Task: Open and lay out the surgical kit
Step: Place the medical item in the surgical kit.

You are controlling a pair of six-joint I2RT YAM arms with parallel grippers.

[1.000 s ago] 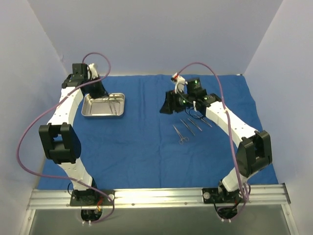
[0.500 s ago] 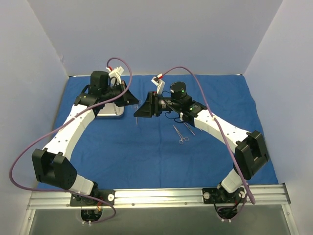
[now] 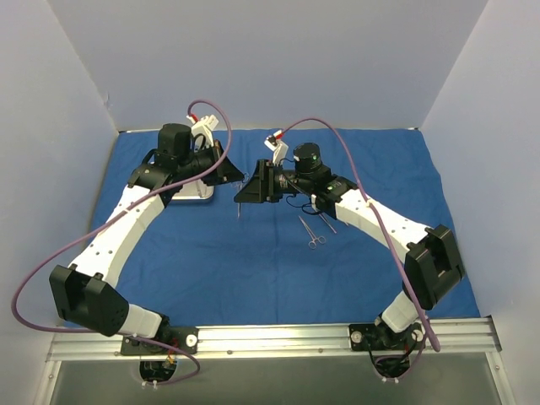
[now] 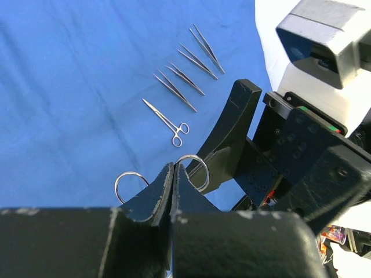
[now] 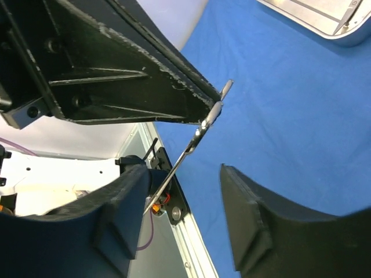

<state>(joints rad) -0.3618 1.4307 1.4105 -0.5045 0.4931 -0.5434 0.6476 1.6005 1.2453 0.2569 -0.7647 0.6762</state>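
Note:
The royal-blue cloth (image 3: 253,261) lies spread flat. My left gripper (image 3: 240,179) (image 4: 174,165) is shut on a ring-handled instrument (image 4: 193,169) (image 5: 184,155), whose thin blades hang down above the cloth (image 3: 239,207). My right gripper (image 3: 246,192) (image 5: 182,171) is open and faces the left one. The hanging instrument crosses between its fingers, close to one finger (image 5: 119,214), and I see no contact. The steel tray (image 3: 196,192) (image 5: 324,20) sits at the back left, mostly hidden under my left arm. Several instruments (image 4: 177,87) (image 3: 315,231) lie in a row right of centre.
Pale walls close in the cloth at the back and both sides. A metal rail (image 3: 270,337) runs along the near edge by the arm bases. Purple cables (image 3: 34,253) loop from both arms.
My left arm has swung from the tray to the middle, carrying the instrument. My right gripper has moved left, away from the laid-out row, to meet it.

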